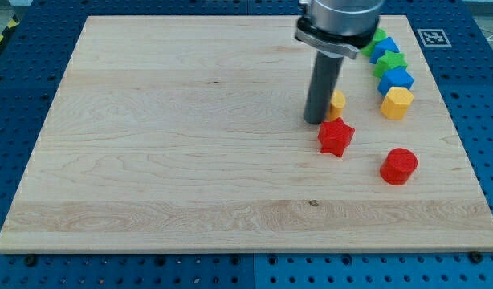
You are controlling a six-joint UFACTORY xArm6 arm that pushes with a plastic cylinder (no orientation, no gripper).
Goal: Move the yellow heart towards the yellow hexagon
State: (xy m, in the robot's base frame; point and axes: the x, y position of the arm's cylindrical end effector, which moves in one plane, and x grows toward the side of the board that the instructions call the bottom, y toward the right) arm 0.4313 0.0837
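The yellow heart [337, 102] lies right of the board's middle, mostly hidden behind my rod. My tip [315, 122] rests on the board touching the heart's left side. The yellow hexagon [397, 103] lies further to the view's right, at about the same height, with a gap between it and the heart.
A red star [336, 136] lies just below the heart and my tip. A red cylinder [399, 166] lies lower right. Above the hexagon stands a column of blue [397, 79] and green [389, 63] blocks near the board's right edge [451, 120].
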